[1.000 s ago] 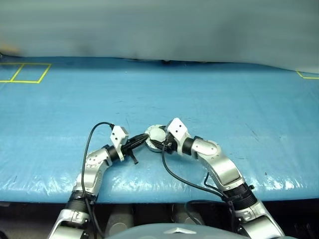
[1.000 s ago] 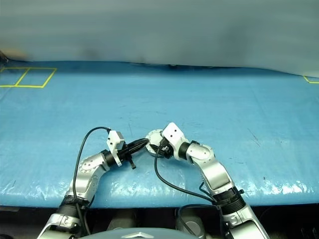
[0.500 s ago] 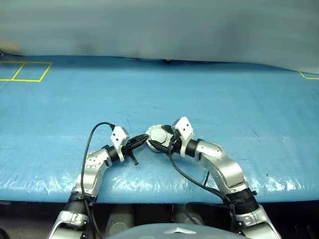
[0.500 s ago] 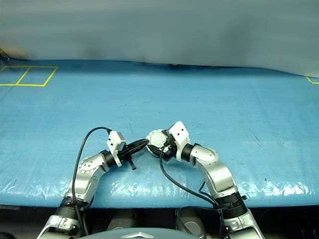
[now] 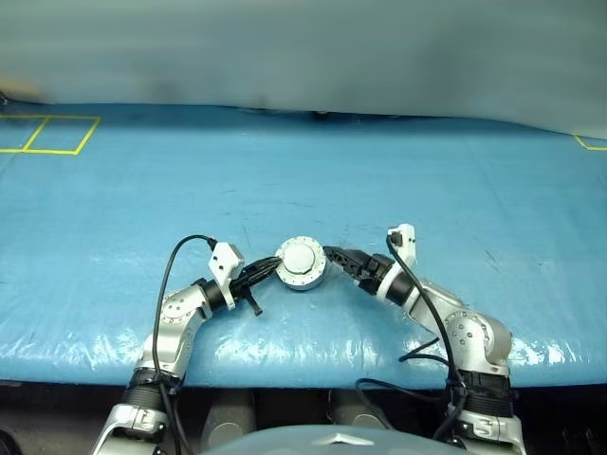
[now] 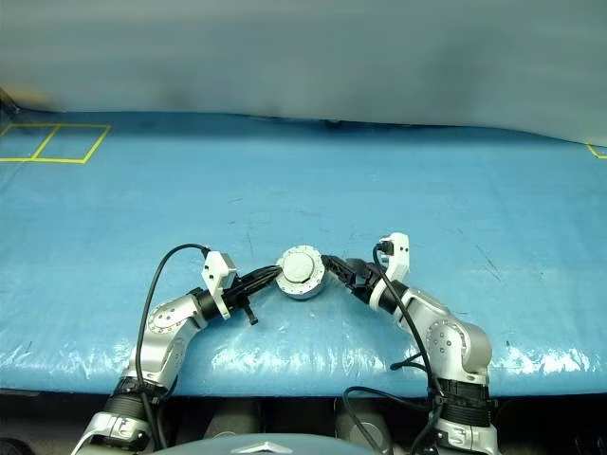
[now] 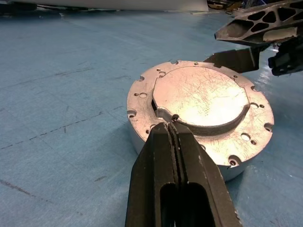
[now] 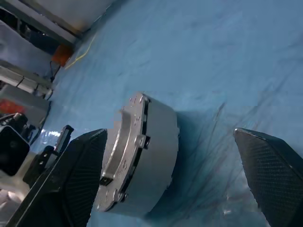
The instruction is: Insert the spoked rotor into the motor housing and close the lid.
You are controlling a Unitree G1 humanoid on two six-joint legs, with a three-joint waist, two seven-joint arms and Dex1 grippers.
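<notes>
The motor housing (image 5: pixel 302 277) sits on the blue table, near the front and in the middle. Its lid (image 7: pixel 201 94) lies flat on top, plain grey face up. The spoked rotor is out of view. My left gripper (image 5: pixel 275 269) is shut, and its tips (image 7: pixel 169 126) rest against the left edge of the housing top. Just right of the housing, my right gripper (image 5: pixel 332 254) stands open and holds nothing. In the right wrist view the housing (image 8: pixel 158 156) lies ahead of those spread fingers (image 8: pixel 71 184).
The blue cover (image 5: pixel 427 190) spreads wide behind and to both sides of the housing. Yellow tape squares (image 5: pixel 47 136) mark the far left and a yellow corner (image 5: pixel 588 144) the far right. The table's front edge (image 5: pixel 313 365) runs close under my arms.
My right gripper has drawn back to the right off the housing, rolled over and opened wide. The lid's top now shows bare. The left gripper has stayed put.
</notes>
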